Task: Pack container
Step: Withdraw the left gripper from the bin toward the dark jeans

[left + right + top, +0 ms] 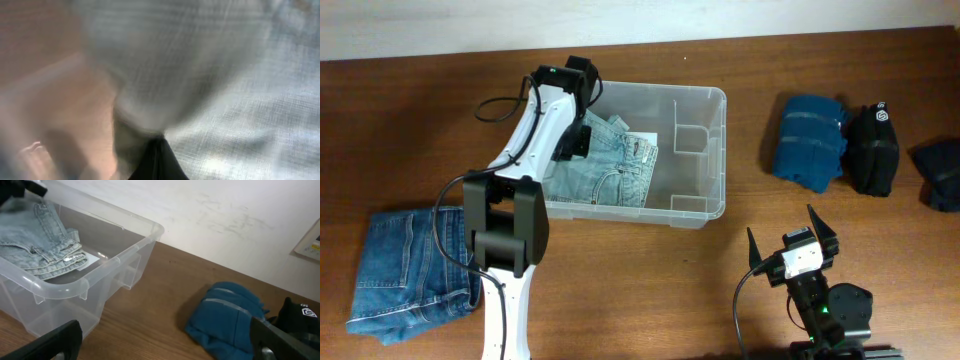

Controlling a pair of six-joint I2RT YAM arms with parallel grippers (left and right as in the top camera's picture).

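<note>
Waiting at far left, dark folded jeans (405, 270) lie on the table (650, 290); the left gripper (570, 142) reaches into the container (705, 100) at mid-table, jaws pinched shut on the pale jeans (615, 170), probably to settle them flat; its right half holds nothing yet; the right gripper (792, 232) idles wide open near the blue bundle (810, 140) and black bundle (873, 150).
</note>
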